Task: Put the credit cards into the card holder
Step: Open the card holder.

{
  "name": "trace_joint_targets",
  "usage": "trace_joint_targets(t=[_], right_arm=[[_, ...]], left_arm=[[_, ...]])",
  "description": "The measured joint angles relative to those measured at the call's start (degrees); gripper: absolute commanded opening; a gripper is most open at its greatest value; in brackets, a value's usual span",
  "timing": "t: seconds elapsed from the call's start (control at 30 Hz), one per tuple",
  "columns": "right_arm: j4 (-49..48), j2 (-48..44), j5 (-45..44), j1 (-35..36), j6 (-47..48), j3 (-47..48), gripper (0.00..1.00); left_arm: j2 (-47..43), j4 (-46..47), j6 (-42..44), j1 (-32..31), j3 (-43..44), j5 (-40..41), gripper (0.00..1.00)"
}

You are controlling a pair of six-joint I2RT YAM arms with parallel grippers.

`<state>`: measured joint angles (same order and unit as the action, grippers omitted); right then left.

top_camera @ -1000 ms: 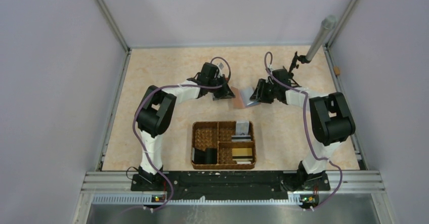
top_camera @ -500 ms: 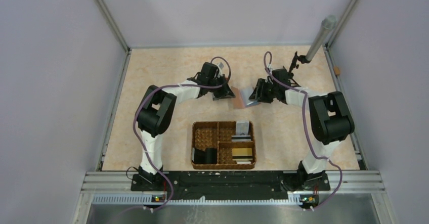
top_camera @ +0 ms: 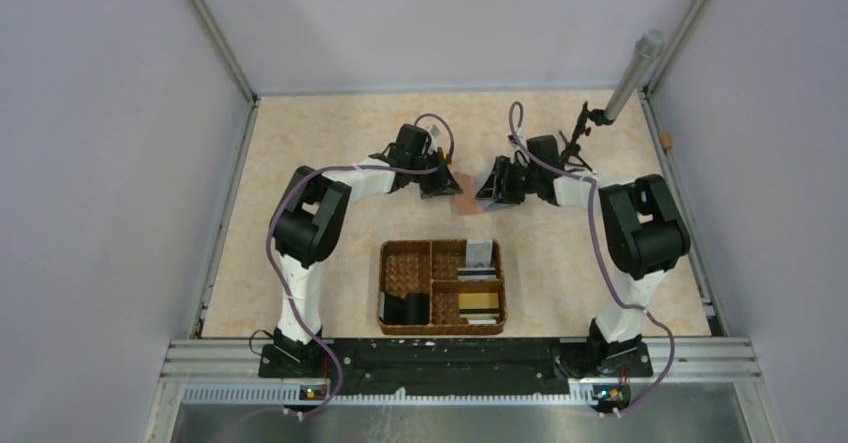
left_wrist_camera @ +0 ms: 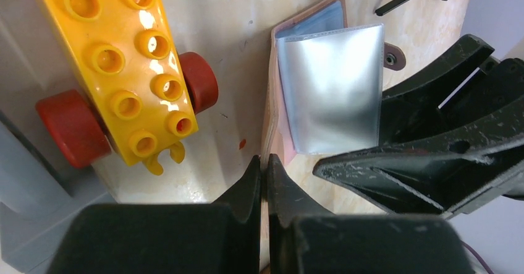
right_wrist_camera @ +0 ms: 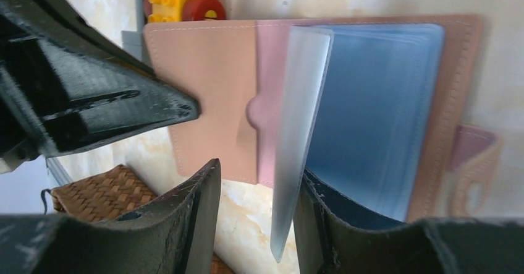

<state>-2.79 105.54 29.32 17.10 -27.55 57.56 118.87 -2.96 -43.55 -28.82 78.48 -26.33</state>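
The card holder (top_camera: 467,201) lies open between both grippers, pinkish-brown with light blue sleeves (right_wrist_camera: 371,113). My left gripper (left_wrist_camera: 264,161) is shut on the thin edge of its cover (left_wrist_camera: 268,101), holding that flap up. My right gripper (right_wrist_camera: 259,172) is open, with one clear sleeve page (right_wrist_camera: 296,132) standing between its fingers, against the right finger (right_wrist_camera: 327,224) and apart from the left one. In the top view the right gripper (top_camera: 492,185) sits just right of the left gripper (top_camera: 447,183). The credit cards lie in the basket: a grey one (top_camera: 479,253) and a gold one (top_camera: 480,299).
A woven basket (top_camera: 404,268) with compartments stands near the arms' bases, a black blocky object (top_camera: 404,309) in its front left cell. A yellow toy brick with red wheels (left_wrist_camera: 123,70) lies beside the card holder. A grey pole (top_camera: 632,71) leans at the back right.
My right gripper has moved left, closing in on the card holder and the left gripper. The left gripper has stayed shut on the cover.
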Motion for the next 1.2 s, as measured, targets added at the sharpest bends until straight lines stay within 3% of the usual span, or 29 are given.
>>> trace_joint_targets(t=[0.17,0.37,0.53,0.9,1.2], right_arm=[[-1.09,-0.02,2.27,1.01,-0.13,0.0,0.45],[1.44,-3.58,1.62,1.9,1.25,0.0,0.53],[1.88,-8.09,1.88,1.9,2.6,1.09,0.51],[1.57,-6.82,0.09,1.9,2.93,2.01,0.51],[2.95,-6.05,-5.46,-0.46,3.21,2.58,0.58]], left_arm=[[0.94,0.37,0.0,0.07,0.17,0.24,0.0],[1.46,0.39,0.22,1.05,0.17,0.5,0.0],[1.66,2.01,0.22,2.34,0.15,0.02,0.0],[1.68,5.05,0.72,3.23,0.04,-1.4,0.0],[2.99,5.11,2.36,3.69,0.04,-1.46,0.0]])
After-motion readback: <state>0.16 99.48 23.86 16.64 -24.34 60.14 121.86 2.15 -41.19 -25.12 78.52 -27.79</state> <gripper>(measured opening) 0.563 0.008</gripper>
